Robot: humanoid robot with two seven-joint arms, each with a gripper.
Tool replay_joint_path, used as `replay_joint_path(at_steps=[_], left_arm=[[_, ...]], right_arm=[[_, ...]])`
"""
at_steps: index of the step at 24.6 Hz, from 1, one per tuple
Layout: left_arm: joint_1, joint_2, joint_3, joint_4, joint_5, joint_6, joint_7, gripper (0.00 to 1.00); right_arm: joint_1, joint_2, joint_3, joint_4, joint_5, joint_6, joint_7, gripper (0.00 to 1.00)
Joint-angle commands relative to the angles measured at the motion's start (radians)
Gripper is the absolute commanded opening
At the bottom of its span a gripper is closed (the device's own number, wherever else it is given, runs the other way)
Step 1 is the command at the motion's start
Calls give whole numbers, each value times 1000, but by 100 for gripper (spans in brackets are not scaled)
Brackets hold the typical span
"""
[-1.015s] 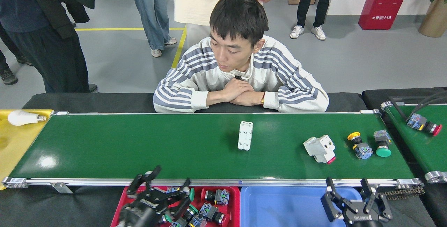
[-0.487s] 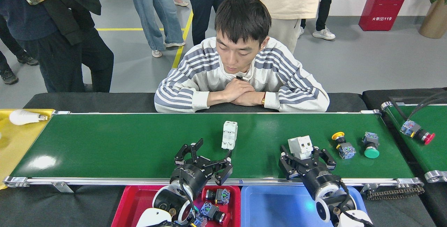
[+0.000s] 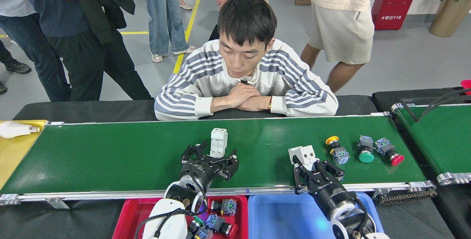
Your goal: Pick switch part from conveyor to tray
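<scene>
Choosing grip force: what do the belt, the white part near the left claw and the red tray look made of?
Conveyor: glossy green belt, probably PVC or rubber; it mirrors lights. Rails look like bare aluminium.
White switch part: matte moulded plastic, apparently.
Red tray: smooth, likely plastic.

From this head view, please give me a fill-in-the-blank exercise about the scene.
1. The conveyor belt is coloured ____.
2. The tray below the right gripper is coloured ____.
3. The mushroom button farthest right on the belt is ____.
4. The tall part at the left gripper is ____.

Missing words: green; blue; red; white
</scene>
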Motion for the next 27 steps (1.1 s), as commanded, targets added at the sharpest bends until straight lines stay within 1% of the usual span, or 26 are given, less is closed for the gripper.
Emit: replay_joint_path(at_steps=[1,2,3,4,6,7,8,9,11,13,15,16,17,18,19,20,21,22,23,24,25,27], left_arm=[[-18,5,15,-4,6,29,14,33],[-15,4,37,-4,14,29,14,21],[-11,1,58,-5,29,27,14,12],[-8,1,65,-7,46,24,14,9],[-5,4,65,-13,106,14,14,4],[0,7,61,-21,118,9,14,3],[15,7,61,-44,122,-13,14,3],[37,8,61,-79,122,-52,13,2],[89,12,61,-153,122,-146,8,2],[147,13,63,-248,122,-243,2,3],[233,13,61,-381,125,-394,-36,5],[288,13,61,-461,128,-503,-70,9],[336,12,61,-518,129,-603,-104,15],[379,1,54,-551,129,-677,-128,20],[405,-2,8,-562,129,-706,-141,31],[413,-4,-44,-561,131,-698,-145,42],[411,-5,-98,-552,129,-668,-147,51],[408,-4,-133,-532,131,-620,-148,56],[407,-4,-149,-518,131,-588,-148,65],[405,-7,-166,-512,128,-545,-148,85],[407,-11,-201,-515,123,-493,-148,99],[405,-11,-264,-516,126,-427,-147,99]], right_arm=[[82,-32,-54,-90,-21,-87,-36,77],[151,-37,-92,-116,-32,-127,-44,100],[203,-45,-138,-119,-42,-181,-48,100],[229,-49,-175,-116,-52,-230,-48,100],[251,-45,-282,-89,-90,-336,-47,100],[252,-38,-315,-87,-107,-348,-45,100],[248,-17,-345,-87,-128,-347,-45,100],[242,18,-367,-87,-147,-347,-45,100],[236,75,-408,-87,-151,-334,-44,100],[229,87,-428,-87,-151,-297,-44,100],[228,86,-428,-86,-141,-238,-42,100],[226,83,-427,-83,-130,-201,-39,100],[222,81,-427,-83,-112,-163,-38,100],[213,80,-427,-81,-82,-124,-36,100],[191,75,-425,-77,-47,-80,-31,100],[173,74,-425,-66,-24,-52,-24,100],[142,74,-424,-47,-4,-28,-10,100],[101,74,-422,-20,8,-11,5,100],[71,72,-420,3,13,-8,13,100],[30,69,-414,34,19,-8,19,100],[-5,60,-404,71,30,-8,19,100],[-48,28,-378,121,40,-6,19,100]])
